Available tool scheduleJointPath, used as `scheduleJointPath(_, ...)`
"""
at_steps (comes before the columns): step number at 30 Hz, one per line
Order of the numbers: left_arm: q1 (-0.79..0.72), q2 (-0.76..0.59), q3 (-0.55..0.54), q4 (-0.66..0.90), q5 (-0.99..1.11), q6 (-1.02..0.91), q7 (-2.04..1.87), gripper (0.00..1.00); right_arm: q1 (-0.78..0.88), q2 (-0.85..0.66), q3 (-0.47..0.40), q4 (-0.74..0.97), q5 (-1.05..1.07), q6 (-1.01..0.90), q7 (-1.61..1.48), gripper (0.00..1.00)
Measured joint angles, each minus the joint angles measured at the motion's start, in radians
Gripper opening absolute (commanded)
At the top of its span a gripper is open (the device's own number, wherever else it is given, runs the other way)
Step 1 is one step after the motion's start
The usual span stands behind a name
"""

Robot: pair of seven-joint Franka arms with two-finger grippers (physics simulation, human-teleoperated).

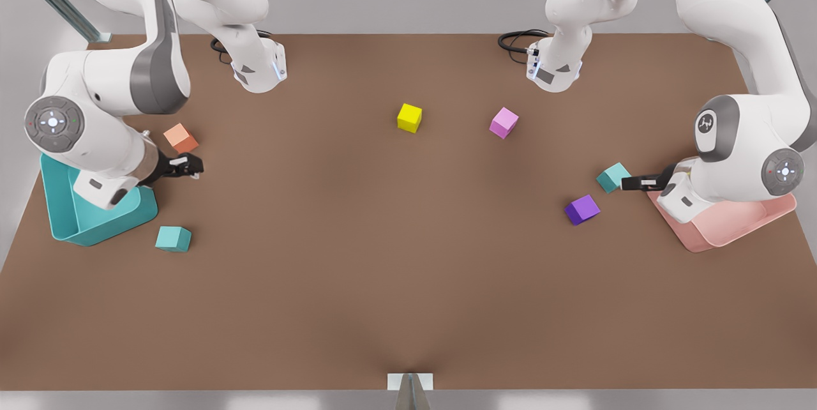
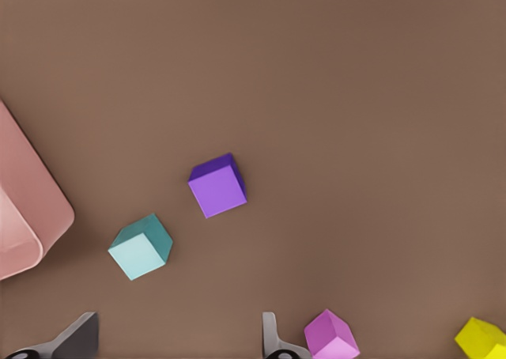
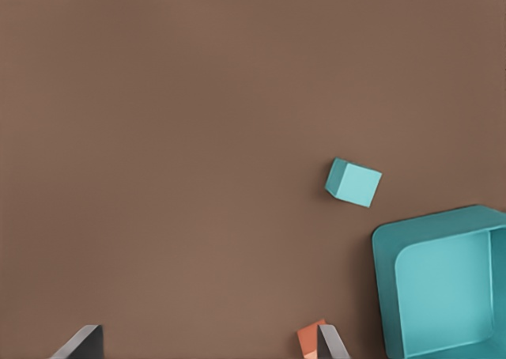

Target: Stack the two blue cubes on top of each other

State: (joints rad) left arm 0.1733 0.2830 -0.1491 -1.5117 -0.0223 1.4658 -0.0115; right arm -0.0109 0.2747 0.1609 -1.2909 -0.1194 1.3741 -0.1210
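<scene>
left end effector hovers on the front view's right, above the pink tray, fingers spread apart with nothing between them. one blue cube sits on the tabletop just beside that tray, near the fingertips in the front view; left wrist view shows it between the pink tray and the purple cube. right end effector hangs on the front view's left over the teal bin, fingers also apart and empty, orange cube close by. second blue cube lies on the tabletop just beside the teal bin, clear of the end effector; seen next to the bin in the right wrist view. the two blue cubes are well apart, unstacked. yellow cube and pink cube sit mid-tabletop.
</scene>
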Motion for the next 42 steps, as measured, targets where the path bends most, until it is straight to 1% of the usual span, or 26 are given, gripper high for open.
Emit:
scheduleJointPath(2,0.0,0.0,-0.001,0.0,0.0,0.002,0.0,1.0,-0.002,0.024,0.0,0.02,-0.002,0.009,0.004,1.0)
scheduleJointPath(5,0.001,0.0,-0.001,0.0,0.0,0.004,-0.001,1.0,-0.009,0.191,0.002,0.085,-0.07,0.06,0.01,1.0)
scheduleJointPath(9,0.002,0.0,-0.001,-0.001,0.0,0.006,-0.001,1.0,-0.129,0.391,0.001,0.094,-0.11,0.209,0.015,1.0)
scheduleJointPath(13,0.0,0.0,-0.001,-0.001,0.0,0.006,-0.002,1.0,-0.247,0.45,0.006,0.079,-0.092,0.343,0.006,1.0)
scheduleJointPath(16,0.0,0.0,-0.001,-0.001,0.0,0.004,-0.002,1.0,-0.291,0.448,0.011,0.02,-0.062,0.429,-0.011,1.0)
scheduleJointPath(20,0.001,0.0,-0.001,-0.001,0.0,0.001,-0.003,1.0,-0.317,0.388,0.013,-0.157,-0.013,0.58,-0.038,1.0)
scheduleJointPath(22,0.0,0.0,-0.001,-0.001,0.0,0.0,-0.003,1.0,-0.319,0.367,0.013,-0.213,0.0,0.643,-0.051,1.0)
scheduleJointPath(27,0.001,0.0,-0.001,-0.001,0.0,-0.001,-0.004,1.0,-0.34,0.323,0.011,-0.308,0.013,0.743,-0.076,1.0)
scheduleJointPath(32,0.001,0.001,-0.001,-0.001,0.0,-0.001,-0.005,1.0,-0.379,0.242,0.011,-0.494,0.017,0.858,-0.094,1.0)
scheduleJointPath(38,0.0,0.001,-0.001,-0.001,0.0,-0.002,-0.005,1.0,-0.399,0.234,0.011,-0.594,0.021,0.967,-0.11,1.0)
scheduleJointPath(42,0.0,0.001,-0.001,-0.001,0.0,-0.002,-0.006,1.0,-0.406,0.24,0.011,-0.614,0.022,1.02,-0.118,1.0)
